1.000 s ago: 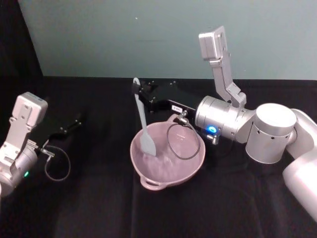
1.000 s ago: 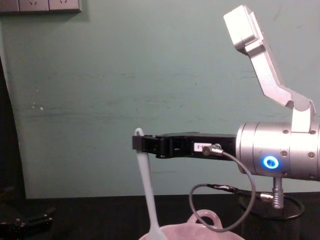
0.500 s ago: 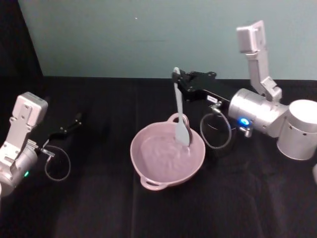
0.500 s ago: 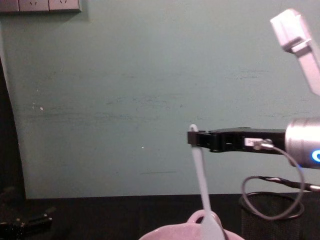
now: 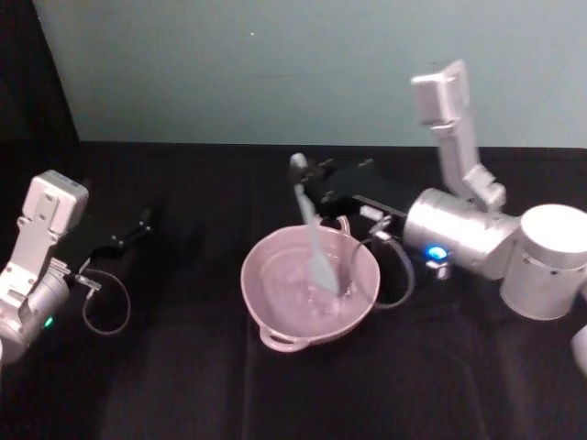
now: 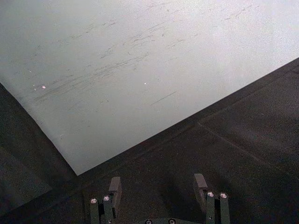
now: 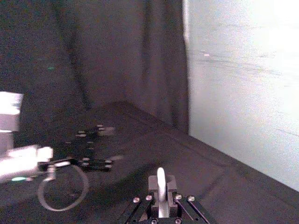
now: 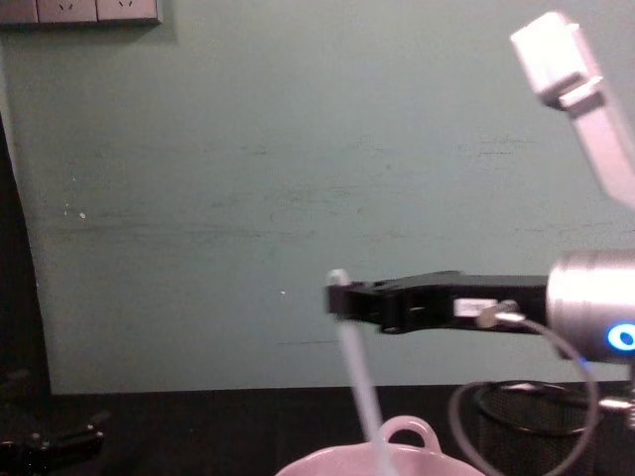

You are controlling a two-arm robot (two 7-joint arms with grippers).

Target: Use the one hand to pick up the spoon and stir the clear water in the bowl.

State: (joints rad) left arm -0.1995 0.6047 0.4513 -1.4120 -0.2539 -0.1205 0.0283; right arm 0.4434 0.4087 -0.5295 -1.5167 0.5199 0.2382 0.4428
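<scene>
White spoon (image 5: 310, 229), held by right gripper (image 5: 306, 178) (label (image 8: 466, 307) unreadable) — head in bowl (image 5: 268, 316)

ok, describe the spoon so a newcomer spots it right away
On the black table, find the pink bowl in the middle. The spoon stands in it, head down, its top end pinched by the right gripper. It is the one long, pale, flat-headed stick; the cable beside it is dark and looped.
</scene>
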